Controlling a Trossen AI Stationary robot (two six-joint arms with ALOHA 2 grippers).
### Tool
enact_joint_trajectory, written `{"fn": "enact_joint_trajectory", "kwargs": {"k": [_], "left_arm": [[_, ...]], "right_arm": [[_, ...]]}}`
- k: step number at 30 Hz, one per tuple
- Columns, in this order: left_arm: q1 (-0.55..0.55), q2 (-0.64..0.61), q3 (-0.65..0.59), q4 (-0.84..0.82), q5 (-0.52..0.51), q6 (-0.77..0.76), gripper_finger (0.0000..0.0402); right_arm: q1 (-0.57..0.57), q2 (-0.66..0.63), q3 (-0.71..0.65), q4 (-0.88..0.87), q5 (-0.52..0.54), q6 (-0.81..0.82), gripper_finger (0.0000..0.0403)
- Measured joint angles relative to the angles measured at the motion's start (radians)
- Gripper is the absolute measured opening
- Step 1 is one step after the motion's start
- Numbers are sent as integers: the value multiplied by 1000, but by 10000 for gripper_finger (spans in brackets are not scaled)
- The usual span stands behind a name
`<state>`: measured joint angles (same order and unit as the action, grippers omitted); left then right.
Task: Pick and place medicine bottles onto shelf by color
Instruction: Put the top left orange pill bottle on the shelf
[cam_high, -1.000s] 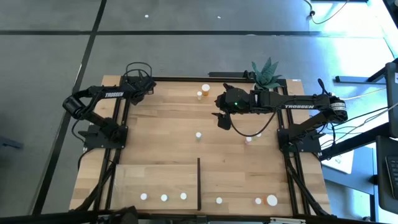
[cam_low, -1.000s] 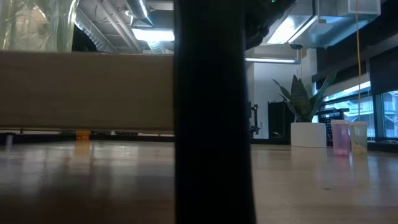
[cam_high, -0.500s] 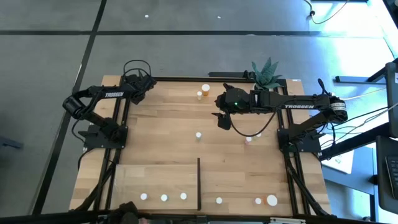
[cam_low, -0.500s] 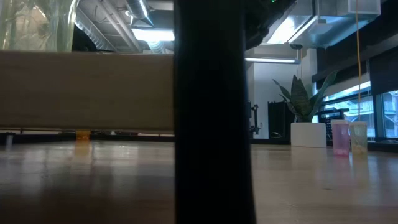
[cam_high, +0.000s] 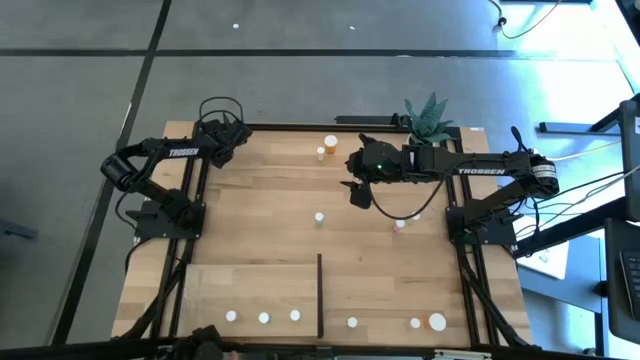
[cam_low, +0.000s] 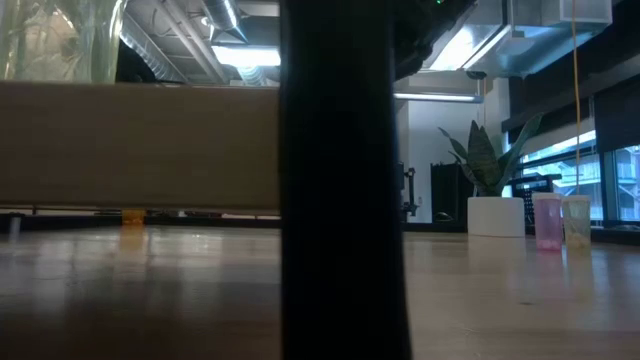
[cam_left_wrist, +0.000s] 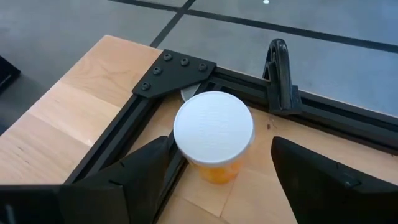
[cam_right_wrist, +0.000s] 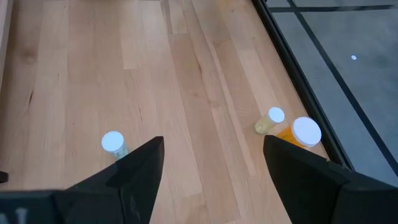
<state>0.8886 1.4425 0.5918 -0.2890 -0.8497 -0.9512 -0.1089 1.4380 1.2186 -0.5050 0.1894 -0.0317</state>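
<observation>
A large orange medicine bottle with a white cap stands upright on the table's far left corner, beside the black corner bracket. My left gripper is open, one finger on each side of the bottle; in the high view the gripper hides it. My right gripper hangs open above the table's middle with nothing between its fingers. The shelf lies at the near left, and three white-capped bottles stand along its near edge. My left gripper comes at the orange bottle slanting down toward the far left corner. One finger lies close against the bottle's side just under the cap, and I cannot tell whether it touches. The other finger stands clear of the cap.
A large orange bottle and a small one stand at the far edge. Single small bottles stand mid-table, three more right of the shelf's black strip. A potted plant is far right.
My left gripper has rolled slightly about its wrist while staying at the far left corner. The right arm has kept still, and no bottle has moved.
</observation>
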Motion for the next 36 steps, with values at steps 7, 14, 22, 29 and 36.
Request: {"fn": "enact_joint_trajectory", "kwargs": {"k": [7,14,22,29,36], "left_arm": [[-6,0,0,27,-1,-16,312],[-10,24,0,52,-30,-22,330],[-35,108,-1,51,-116,18,311],[-35,108,-1,58,-124,18,309],[-35,108,-1,74,-128,18,282]], "right_arm": [[0,0,0,0,0,1,278],[0,0,0,0,0,-1,278],[0,0,0,0,0,1,278],[0,0,0,0,0,0,278],[0,0,0,0,0,0,278]]}}
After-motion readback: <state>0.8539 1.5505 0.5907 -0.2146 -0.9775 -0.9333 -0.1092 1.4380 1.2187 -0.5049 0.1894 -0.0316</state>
